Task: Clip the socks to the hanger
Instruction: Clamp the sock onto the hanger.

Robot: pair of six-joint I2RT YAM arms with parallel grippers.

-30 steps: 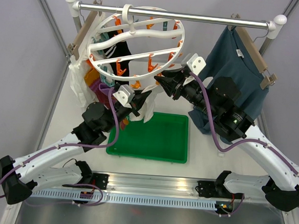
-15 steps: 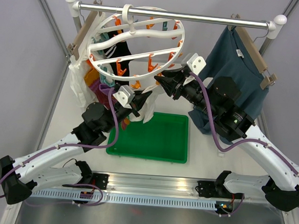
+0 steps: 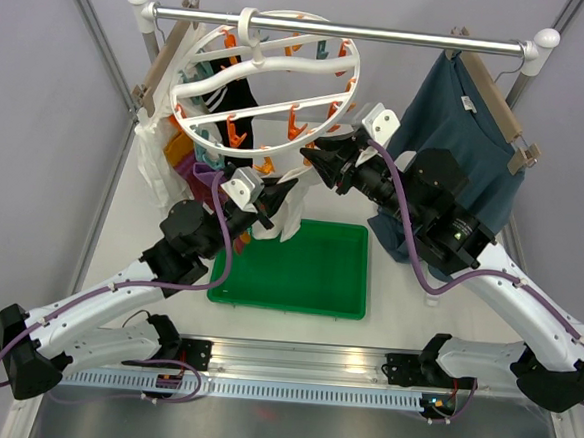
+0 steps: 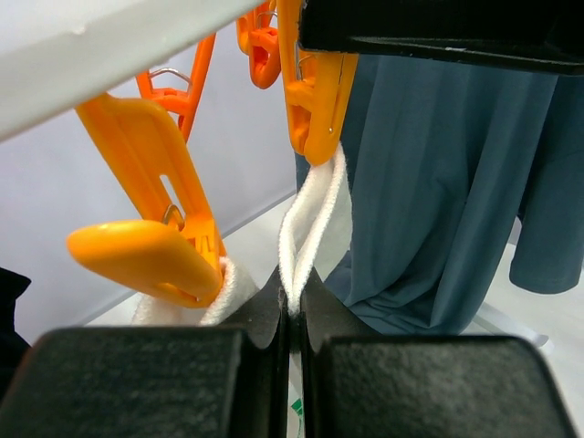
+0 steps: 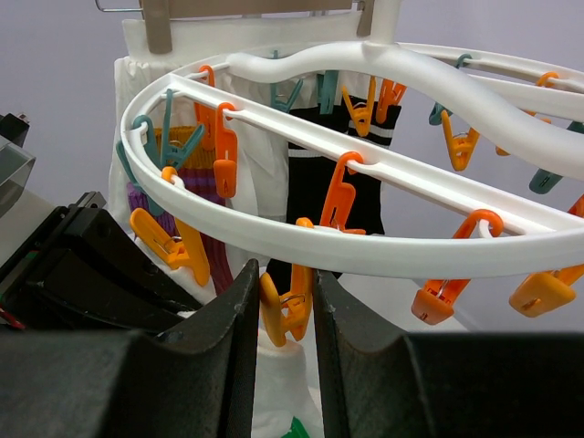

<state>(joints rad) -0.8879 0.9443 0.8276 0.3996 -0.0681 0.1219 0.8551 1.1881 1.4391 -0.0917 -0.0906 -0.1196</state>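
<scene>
The white ring hanger (image 3: 333, 94) hangs from the rail with orange and teal clips. My left gripper (image 4: 290, 294) is shut on the folded edge of a white sock (image 4: 315, 214), holding it up into the mouth of an orange clip (image 4: 317, 96). My right gripper (image 5: 283, 285) is shut on that orange clip (image 5: 290, 312) from both sides, just under the hanger's rim (image 5: 383, 242), with the white sock (image 5: 285, 388) below it. A black striped sock (image 5: 345, 182) and a maroon sock (image 5: 215, 266) hang clipped on the far side. A second orange clip (image 4: 151, 233) holds more white sock fabric.
A green tray (image 3: 308, 275) lies on the table below the hanger. A teal-blue shirt (image 3: 459, 120) hangs on a wooden hanger at the right of the rail (image 3: 405, 33). A white sheer garment (image 3: 150, 169) hangs at the left. My two arms meet under the ring.
</scene>
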